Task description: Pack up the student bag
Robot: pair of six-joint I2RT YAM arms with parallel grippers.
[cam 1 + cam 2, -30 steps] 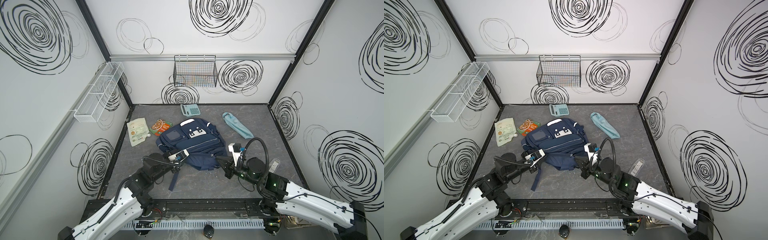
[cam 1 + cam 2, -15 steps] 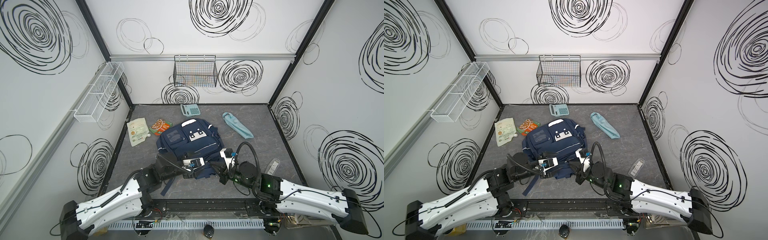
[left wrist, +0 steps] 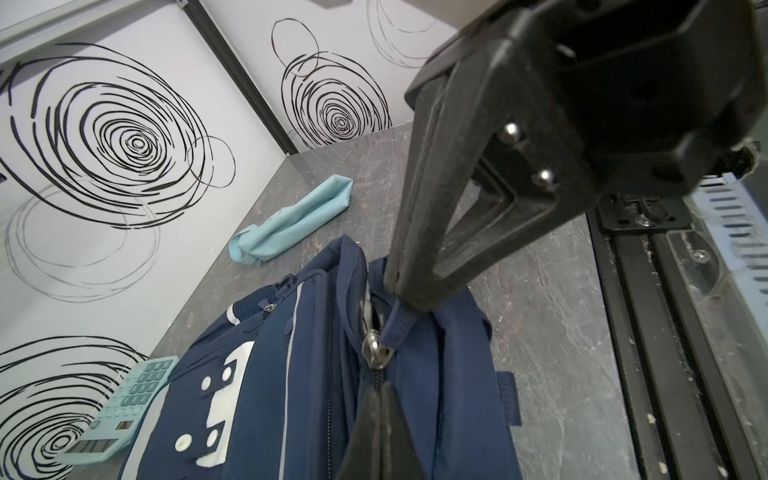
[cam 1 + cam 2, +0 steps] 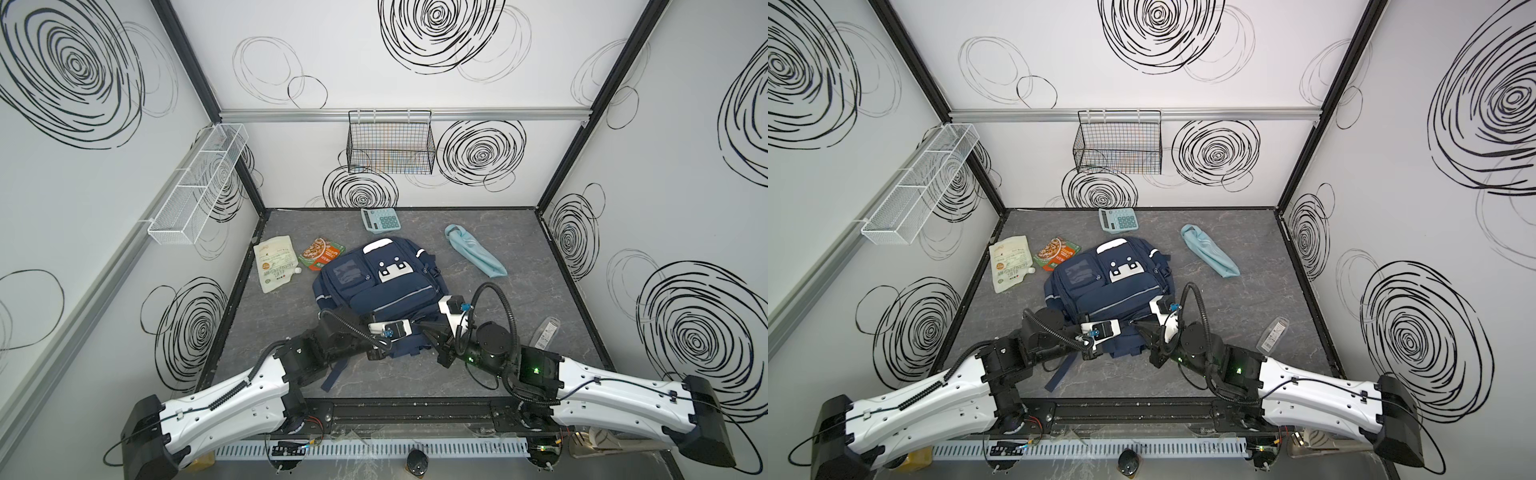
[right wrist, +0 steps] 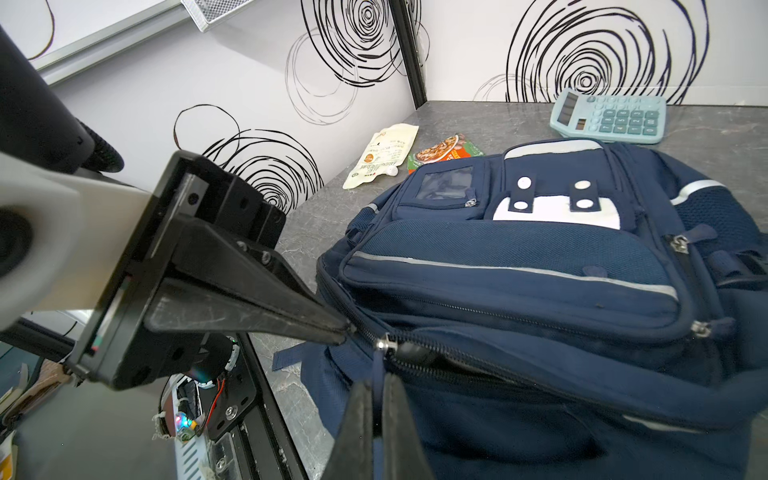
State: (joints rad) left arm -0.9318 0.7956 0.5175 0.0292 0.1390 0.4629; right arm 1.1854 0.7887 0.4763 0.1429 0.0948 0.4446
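The navy student bag [image 4: 374, 291] [image 4: 1100, 286] lies flat mid-table, white face patch up. Both grippers meet at its near end, on the main zip. My left gripper [image 3: 379, 399] [image 4: 417, 323] is shut on the zip seam [image 5: 361, 328] just beside the metal slider [image 3: 375, 349]. My right gripper [image 5: 376, 380] [image 4: 1137, 325] is shut on the blue pull tab [image 3: 398, 328] [image 5: 377, 361] that hangs from that slider. Past the slider the zip [image 5: 457, 365] gapes a little, dark inside.
A light blue calculator [image 4: 380, 219] lies at the back, and a light blue folded umbrella [image 4: 476, 255] at the back right. A white pouch [image 4: 274, 268] and an orange-green packet [image 4: 322, 253] lie left of the bag, a clear packet [image 4: 546, 332] to the right. Wire basket [image 4: 390, 147] on the back wall.
My left arm swung right to the bag's near end, and its jaws opened and then closed on the zip seam. The right gripper shifted slightly left, still shut on the tab.
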